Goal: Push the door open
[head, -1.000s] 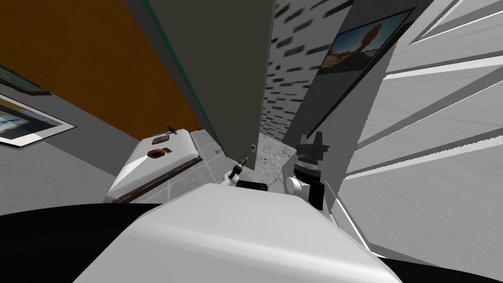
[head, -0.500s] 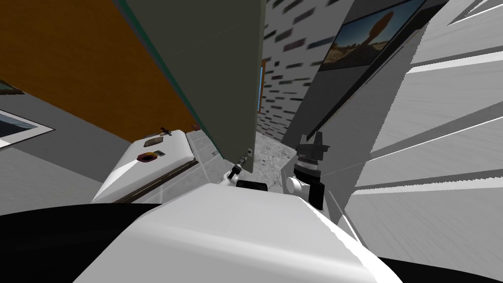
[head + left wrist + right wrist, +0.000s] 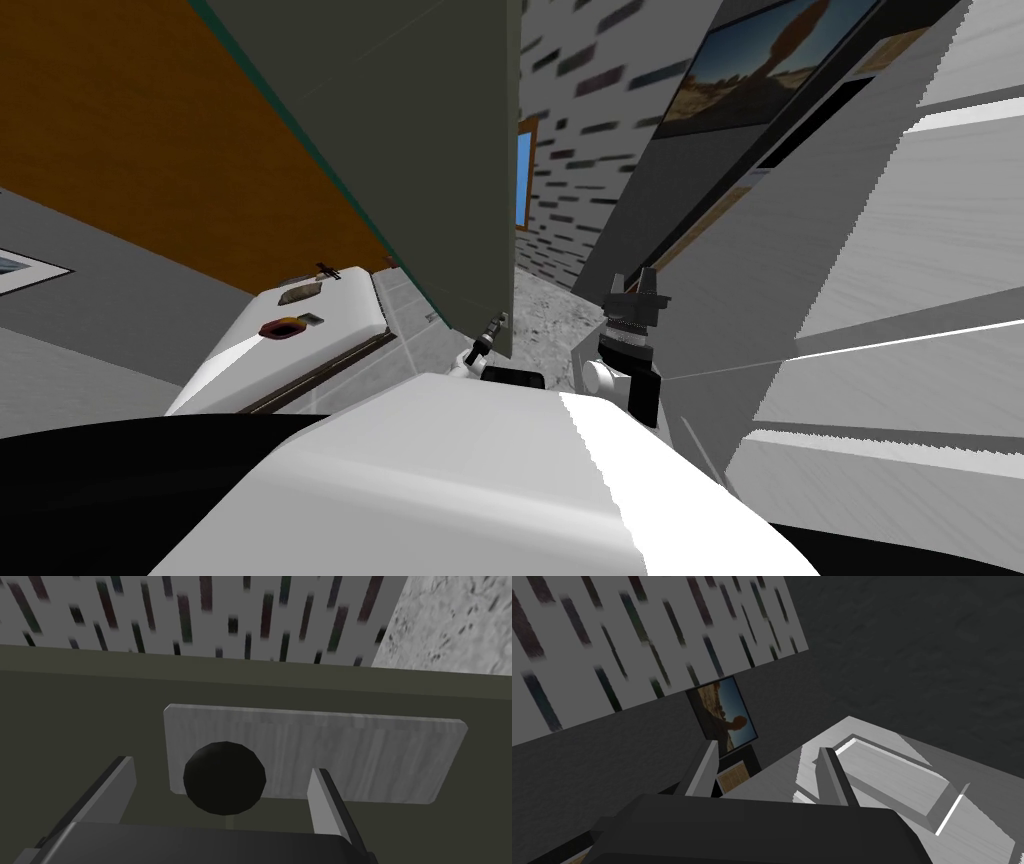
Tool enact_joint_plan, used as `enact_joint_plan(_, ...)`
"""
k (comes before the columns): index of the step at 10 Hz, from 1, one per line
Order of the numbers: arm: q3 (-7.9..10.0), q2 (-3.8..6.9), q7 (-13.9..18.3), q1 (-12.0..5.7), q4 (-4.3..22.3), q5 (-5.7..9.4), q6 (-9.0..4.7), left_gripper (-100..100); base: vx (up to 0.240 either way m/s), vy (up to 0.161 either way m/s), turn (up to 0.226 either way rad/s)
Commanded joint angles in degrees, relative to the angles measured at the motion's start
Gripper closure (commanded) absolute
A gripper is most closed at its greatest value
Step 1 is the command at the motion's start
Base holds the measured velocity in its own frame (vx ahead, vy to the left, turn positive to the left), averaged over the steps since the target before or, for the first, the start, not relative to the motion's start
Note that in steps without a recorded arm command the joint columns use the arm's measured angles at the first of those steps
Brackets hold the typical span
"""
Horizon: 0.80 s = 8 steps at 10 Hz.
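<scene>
Head view: the dark olive-grey flat door (image 3: 440,150) stands ajar. Past its free edge lies a strip of speckled grey floor (image 3: 560,310). The left claw (image 3: 488,336) is low on the door face near that edge, judged the best place for a push, being farthest from the hinge side.

Left wrist view: the 2 blades are spread, 1 on each side of the round black knob (image 3: 224,777) on its pale grey rectangular plate (image 3: 360,751). They pinch nothing, since a push needs pressure rather than a grasp. Whether they touch the door cannot be told.

This view supplies the knob and plate; the head view supplies the door's swing and the gap.

The right claw (image 3: 636,290) is raised beside the doorway with blades spread, holding nothing, apparently kept clear of the door.
</scene>
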Motion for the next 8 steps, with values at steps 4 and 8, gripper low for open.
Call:
enact_joint_plan(4,-0.01,0.03,0.0,-0.02,0.0,-0.01,0.07,100,-0.014,0.007,-0.006)
enact_joint_plan(8,1.25,0.95,-0.8,-0.04,0.1,0.58,0.28,100,0.067,-0.013,0.018)
